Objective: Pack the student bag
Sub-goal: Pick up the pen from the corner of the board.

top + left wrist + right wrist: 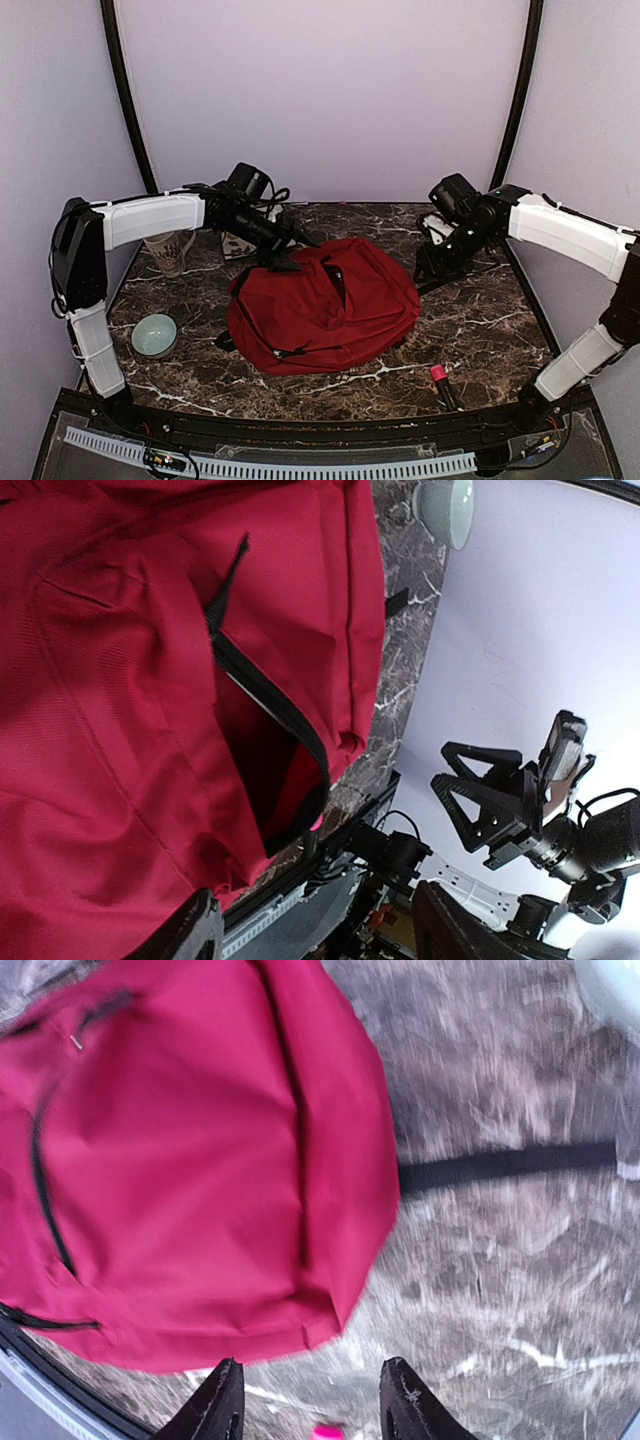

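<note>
1. The student bag (320,315) lies between both grippers, long axis left-to-right, its zip opening (270,710) gaping.
2. The left gripper (315,900), fingers apart, hangs over the bag's far-left edge, probably nearer the opening.
3. The right gripper (310,1368), fingers apart and empty, is just beside the bag's far-right corner.

The student bag (320,305) lies in the middle of the table (480,320), a bowl (154,335) to its left near the front and a mug (170,250) behind that bowl. A small marker (440,383) lies off the bag's front right. The left gripper (290,248) hangs over its rear left edge, the right gripper (427,268) beside its rear right.
</note>
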Robot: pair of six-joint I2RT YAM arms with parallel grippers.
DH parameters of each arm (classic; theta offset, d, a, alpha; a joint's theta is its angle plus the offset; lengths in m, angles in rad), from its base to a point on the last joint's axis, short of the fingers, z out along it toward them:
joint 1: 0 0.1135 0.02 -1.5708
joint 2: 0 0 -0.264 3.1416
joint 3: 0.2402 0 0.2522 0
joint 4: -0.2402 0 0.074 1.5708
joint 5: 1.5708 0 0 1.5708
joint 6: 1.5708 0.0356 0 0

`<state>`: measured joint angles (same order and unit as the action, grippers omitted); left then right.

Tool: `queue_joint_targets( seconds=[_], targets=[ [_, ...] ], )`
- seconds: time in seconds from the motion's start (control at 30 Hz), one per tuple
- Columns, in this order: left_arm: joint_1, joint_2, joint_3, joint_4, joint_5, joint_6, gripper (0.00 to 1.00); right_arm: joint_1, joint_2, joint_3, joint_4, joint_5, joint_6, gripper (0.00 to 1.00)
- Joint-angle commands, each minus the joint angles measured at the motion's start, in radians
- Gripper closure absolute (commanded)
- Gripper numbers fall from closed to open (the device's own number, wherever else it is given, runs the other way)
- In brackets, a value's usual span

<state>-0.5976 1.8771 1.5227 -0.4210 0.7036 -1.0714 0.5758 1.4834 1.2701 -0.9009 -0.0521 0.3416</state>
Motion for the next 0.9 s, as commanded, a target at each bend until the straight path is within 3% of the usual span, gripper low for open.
queue_joint_targets(
  seconds=[0.0, 0.23, 0.87],
  targets=[
    [0.02, -0.062, 0.035, -0.1, -0.078, 0.069, 0.33, -0.002, -0.044, -0.097, -0.079, -0.019, 0.041, 0.52],
    [0.022, -0.056, 0.118, -0.17, -0.153, 0.146, 0.34, 0.045, -0.07, -0.267, -0.13, -0.173, 0.126, 0.51],
    [0.022, -0.212, 0.15, -0.15, -0.453, 0.233, 0.36, 0.187, -0.101, -0.475, -0.099, -0.101, 0.196, 0.49]
  ],
)
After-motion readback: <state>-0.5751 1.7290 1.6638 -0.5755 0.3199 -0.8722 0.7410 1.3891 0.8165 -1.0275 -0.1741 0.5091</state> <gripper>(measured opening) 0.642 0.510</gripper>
